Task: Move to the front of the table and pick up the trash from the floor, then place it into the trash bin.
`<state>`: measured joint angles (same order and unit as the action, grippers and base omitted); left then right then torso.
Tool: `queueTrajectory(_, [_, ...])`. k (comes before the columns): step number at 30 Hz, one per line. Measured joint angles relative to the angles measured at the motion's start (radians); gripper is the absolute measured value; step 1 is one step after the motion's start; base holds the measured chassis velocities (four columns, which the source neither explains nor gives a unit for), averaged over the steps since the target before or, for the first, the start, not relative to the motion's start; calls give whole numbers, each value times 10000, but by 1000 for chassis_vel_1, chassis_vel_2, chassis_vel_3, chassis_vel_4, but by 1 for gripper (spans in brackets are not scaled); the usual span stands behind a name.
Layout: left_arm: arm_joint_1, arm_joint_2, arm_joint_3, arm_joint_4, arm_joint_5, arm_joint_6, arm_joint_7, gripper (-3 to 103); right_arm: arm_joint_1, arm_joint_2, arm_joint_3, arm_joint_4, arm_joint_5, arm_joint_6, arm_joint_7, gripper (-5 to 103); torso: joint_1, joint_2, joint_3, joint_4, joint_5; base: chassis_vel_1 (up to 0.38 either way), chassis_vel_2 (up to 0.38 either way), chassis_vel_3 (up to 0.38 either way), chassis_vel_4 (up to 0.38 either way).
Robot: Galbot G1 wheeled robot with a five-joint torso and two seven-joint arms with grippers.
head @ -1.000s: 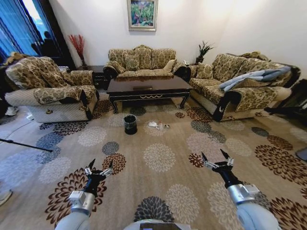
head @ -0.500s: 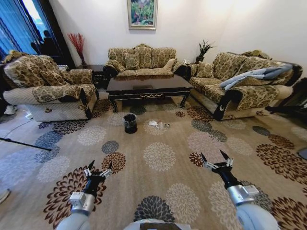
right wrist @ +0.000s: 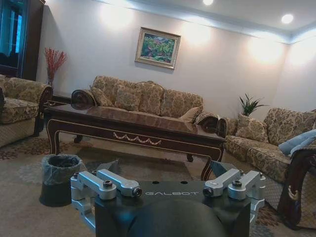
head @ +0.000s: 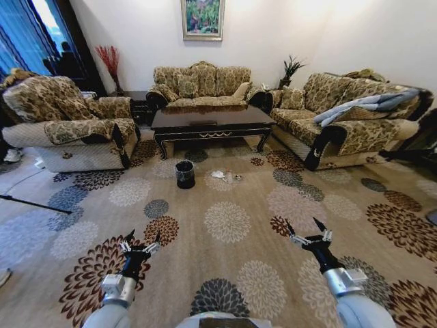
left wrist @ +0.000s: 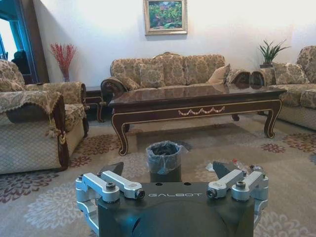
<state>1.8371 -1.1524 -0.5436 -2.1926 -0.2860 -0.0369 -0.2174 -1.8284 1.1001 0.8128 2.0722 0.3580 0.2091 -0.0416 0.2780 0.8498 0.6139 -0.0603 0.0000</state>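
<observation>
The robot stands well back on the floor (head: 225, 225), a beige carpet with round flower medallions, facing the bench (head: 210, 123), a dark glossy coffee table with gold scrollwork on its front edge. Both arms reach forward low over the carpet: the left gripper (head: 141, 242) hovers above a brown medallion with its fingers spread wide and nothing between them, and the right gripper (head: 306, 231) hangs beside another brown medallion, also spread wide and empty. The bin (head: 184, 173), black and lined with a greyish bag, stands on the carpet just in front of the bench, toward its left end. The trash (head: 224, 176) lies on the carpet to the right of the bin, near it but apart: a white crumpled piece with smaller bits beside it. In the left wrist view the bin (left wrist: 164, 161) sits straight ahead beyond the gripper body, with the bench (left wrist: 197, 106) behind it. In the right wrist view the bin (right wrist: 59, 177) stands off to one side of the bench (right wrist: 133, 127). Sofas (head: 199, 85) ring the bench on three sides.
</observation>
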Motion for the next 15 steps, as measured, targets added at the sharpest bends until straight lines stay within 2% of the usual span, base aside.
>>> queueTrajectory(15, [123, -47, 98, 7, -57, 13, 4, 100, 23, 137, -118, -112, -97, 81, -143, 100, -279, -671, -394, -2, 0, 0, 0, 0, 0])
